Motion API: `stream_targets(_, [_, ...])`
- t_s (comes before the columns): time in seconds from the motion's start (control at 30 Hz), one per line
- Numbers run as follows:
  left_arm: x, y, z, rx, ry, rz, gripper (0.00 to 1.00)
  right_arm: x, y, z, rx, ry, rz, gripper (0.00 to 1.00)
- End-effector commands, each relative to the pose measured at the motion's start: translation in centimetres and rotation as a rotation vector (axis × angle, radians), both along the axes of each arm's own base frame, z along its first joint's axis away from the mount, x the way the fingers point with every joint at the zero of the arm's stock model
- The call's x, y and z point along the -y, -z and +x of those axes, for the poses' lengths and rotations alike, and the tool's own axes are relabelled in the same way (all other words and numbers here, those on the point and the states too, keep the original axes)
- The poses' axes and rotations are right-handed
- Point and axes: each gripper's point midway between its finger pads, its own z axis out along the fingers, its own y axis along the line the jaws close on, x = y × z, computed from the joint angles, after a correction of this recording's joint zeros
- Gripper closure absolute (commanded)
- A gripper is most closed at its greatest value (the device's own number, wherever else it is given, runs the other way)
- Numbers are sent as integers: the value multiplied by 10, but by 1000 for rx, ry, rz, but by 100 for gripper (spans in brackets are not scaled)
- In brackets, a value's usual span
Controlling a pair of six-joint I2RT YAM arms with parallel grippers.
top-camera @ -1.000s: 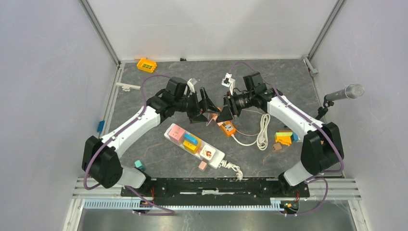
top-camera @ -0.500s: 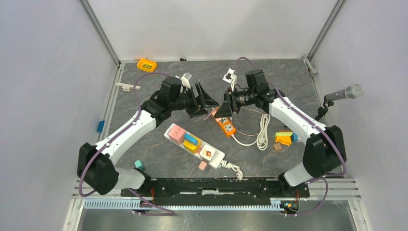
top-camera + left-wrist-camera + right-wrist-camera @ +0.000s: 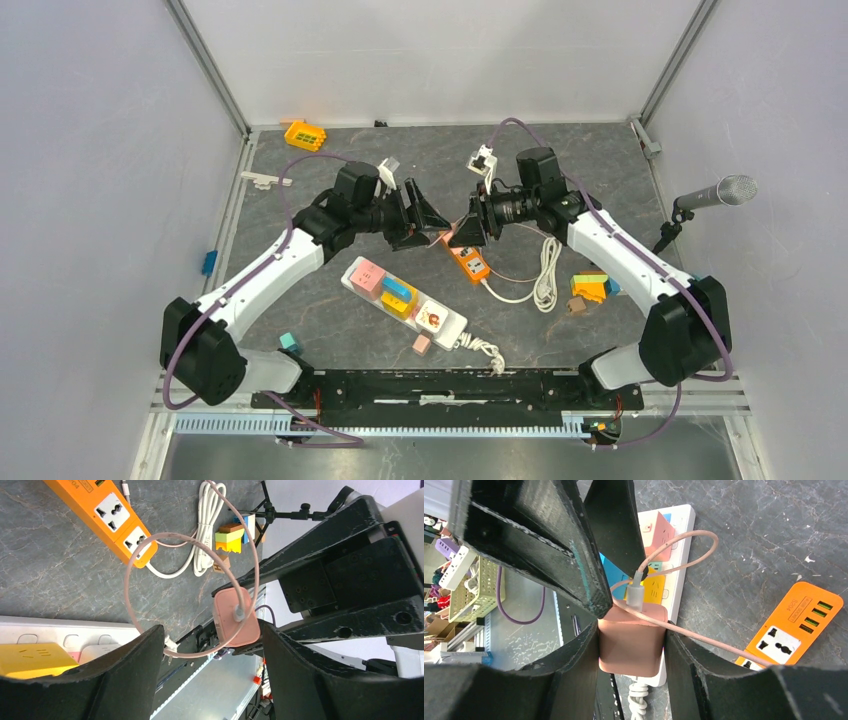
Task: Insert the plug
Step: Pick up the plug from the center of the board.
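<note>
My right gripper (image 3: 631, 635) is shut on a pink plug (image 3: 631, 640), and the plug's thin pink cable (image 3: 694, 555) loops out in front. From above, the two grippers meet over the mat, with the plug (image 3: 442, 238) between them. My left gripper (image 3: 425, 215) is open, its fingers (image 3: 125, 680) on either side of the plug (image 3: 236, 617), which sits close to one finger. An orange power strip (image 3: 468, 261) lies just below the right gripper (image 3: 462, 232). A white power strip (image 3: 405, 302) with coloured blocks plugged in lies nearer the bases.
A coiled white cable (image 3: 546, 272) runs from the orange strip. Coloured blocks (image 3: 590, 287) sit at the right, a microphone (image 3: 715, 192) at the far right and an orange brick (image 3: 304, 134) at the back left. Small blocks (image 3: 421, 345) lie near the front rail.
Both grippers have drifted slightly toward the back with the plug between them, uncovering more of the orange strip. The left jaws have narrowed around the plug.
</note>
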Motion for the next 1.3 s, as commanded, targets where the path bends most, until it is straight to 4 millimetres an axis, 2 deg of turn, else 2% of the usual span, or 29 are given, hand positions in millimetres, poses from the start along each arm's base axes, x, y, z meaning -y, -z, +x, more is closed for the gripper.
stream_targets(0.0, [10, -22, -6, 35, 76, -54, 23, -2, -16, -7, 94, -34, 41, 100])
stream_targets(0.17, [28, -24, -15, -5, 135, -86, 23, -6, -14, -11, 123, -76, 11, 100])
stream_targets(0.3, [37, -13, -23, -62, 178, -63, 26, -10, -15, -12, 154, -97, -8, 100])
stream_targets(0.5, [42, -1, -31, -113, 223, -48, 53, -8, -15, -10, 187, -89, -36, 100])
stream_targets(0.67, [46, 5, -41, -156, 277, -55, 68, -6, -18, -5, 228, -72, -56, 100])
stream_targets(0.8, [48, 6, -41, -162, 302, -60, 92, -4, -15, 1, 237, -55, -89, 97])
stream_targets(0.87, [48, 5, -38, -143, 289, -50, 97, -2, -13, 5, 238, -41, -106, 91])
stream_targets(0.9, [47, 4, -35, -130, 280, -46, 98, -1, -12, 6, 238, -32, -116, 77])
stream_targets(0.93, [47, 2, -33, -116, 270, -44, 98, 0, -10, 7, 240, -27, -125, 68])
stream_targets(1.03, [44, -5, -22, -72, 224, -45, 98, 5, -5, 9, 255, -6, -159, 46])
stream_targets(1.17, [43, -17, -12, -26, 174, -90, 98, 11, 6, 4, 266, -3, -183, 38])
stream_targets(1.27, [45, -24, -9, -6, 169, -133, 98, 10, 9, -1, 255, -13, -161, 39])
